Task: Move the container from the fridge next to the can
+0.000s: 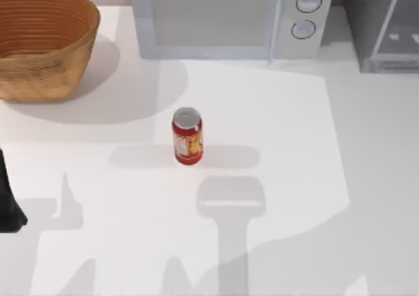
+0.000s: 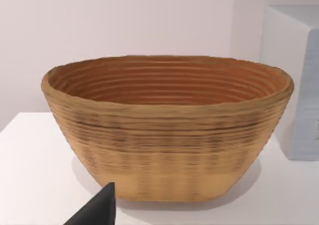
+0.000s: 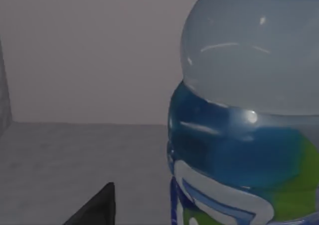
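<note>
Container (image 3: pixel 239 135) stands upright inside the fridge (image 1: pixel 383 27), close before the right end effector, whose grip state is unclear. Can (image 1: pixel 187 136) waits mid-surface; left arm is parked at left, facing the basket (image 2: pixel 167 130).

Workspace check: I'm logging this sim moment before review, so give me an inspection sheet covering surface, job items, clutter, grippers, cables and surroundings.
Surface: white table, crossed by grey shadows.
Job's things: red can upright near the table's middle; grey fridge at the far right corner; bottle with a blue-and-green label close before the right wrist camera, on a grey floor with grey walls.
Clutter: woven basket at the far left; white microwave at the back centre.
Grippers: left arm parked at the table's left edge, one dark fingertip facing the basket; right gripper has a dark fingertip beside the bottle, grip cannot be told.
Cables: nothing seen.
Surroundings: plain pale wall.
</note>
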